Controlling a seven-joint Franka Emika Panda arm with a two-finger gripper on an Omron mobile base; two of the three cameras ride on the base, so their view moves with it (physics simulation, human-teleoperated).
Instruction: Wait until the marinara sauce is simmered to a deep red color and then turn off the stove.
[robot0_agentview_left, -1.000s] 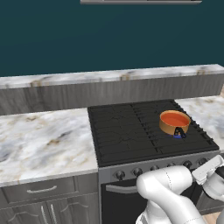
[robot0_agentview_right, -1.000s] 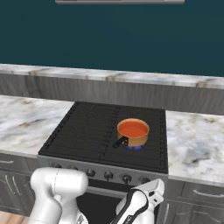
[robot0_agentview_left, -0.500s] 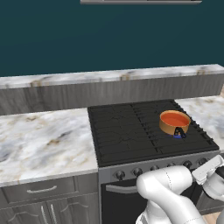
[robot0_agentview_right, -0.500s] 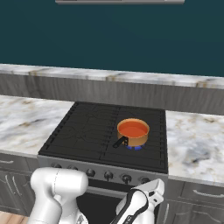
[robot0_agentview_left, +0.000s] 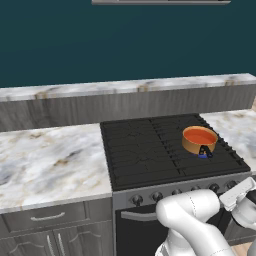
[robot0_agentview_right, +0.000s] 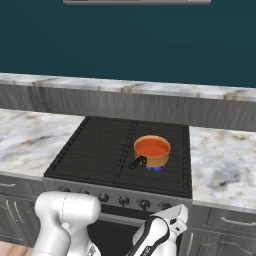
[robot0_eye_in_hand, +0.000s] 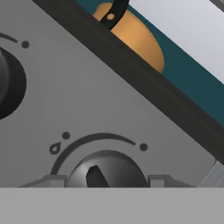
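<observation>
The marinara sauce (robot0_agentview_left: 200, 135) (robot0_agentview_right: 152, 147) is a smooth orange-red disc in the small copper-tan pot (robot0_agentview_left: 198, 144) (robot0_agentview_right: 155, 159) on the stove's (robot0_agentview_left: 145, 150) (robot0_agentview_right: 100, 150) right front burner. A small blue flame (robot0_agentview_right: 153, 169) shows under the pot. My gripper (robot0_eye_in_hand: 107, 181) is low in front of the stove's steel panel, open, with one fingertip on each side of a dark knob (robot0_eye_in_hand: 107, 168) marked with a flame symbol. Above that panel the pot's side (robot0_eye_in_hand: 138, 39) and dark handle (robot0_eye_in_hand: 114, 11) show.
A second knob (robot0_eye_in_hand: 8, 83) sits to the left on the panel. The row of knobs (robot0_agentview_right: 123, 201) runs along the stove front. Marble counters (robot0_agentview_left: 50, 160) (robot0_agentview_right: 220, 160) flank the stove, with a raised ledge (robot0_agentview_left: 125, 87) behind.
</observation>
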